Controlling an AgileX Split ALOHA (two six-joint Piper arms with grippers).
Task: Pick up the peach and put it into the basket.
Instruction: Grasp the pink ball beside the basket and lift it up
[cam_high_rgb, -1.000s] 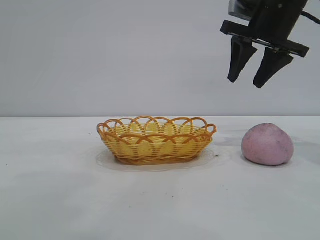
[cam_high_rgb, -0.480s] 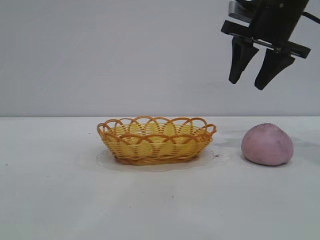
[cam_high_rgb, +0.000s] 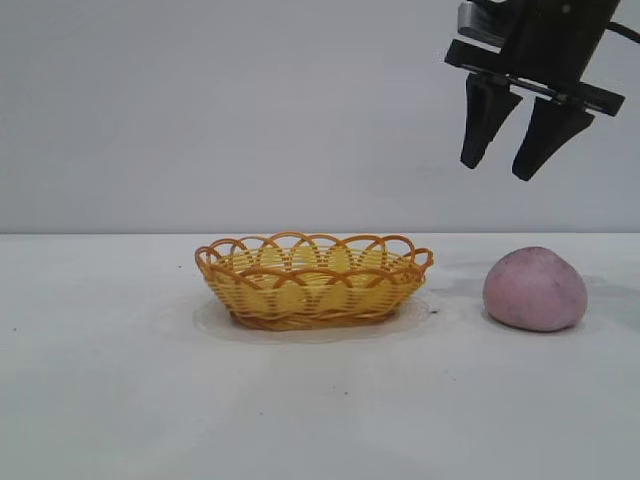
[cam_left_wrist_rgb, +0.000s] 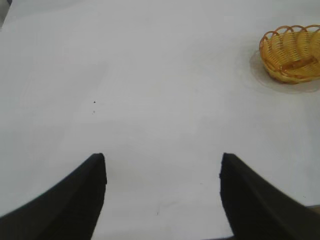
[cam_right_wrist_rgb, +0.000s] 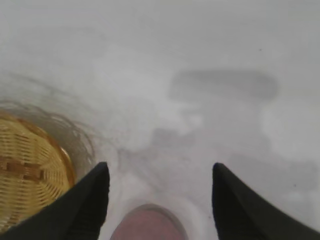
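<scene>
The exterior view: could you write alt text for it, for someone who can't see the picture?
A pink peach sits on a white table, apart from an empty yellow woven basket at its left. The right gripper hangs open and empty in the air above the peach, fingers pointing down; no other arm shows here.

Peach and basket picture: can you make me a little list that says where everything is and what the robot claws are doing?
peach: on the table, right of the basket, not touching it
basket: on the table, nothing in it
right gripper: open, holding nothing, high above the peach, pointing down
left gripper: open, holding nothing, over bare table, away from the basket
task: peach not picked up yet
</scene>
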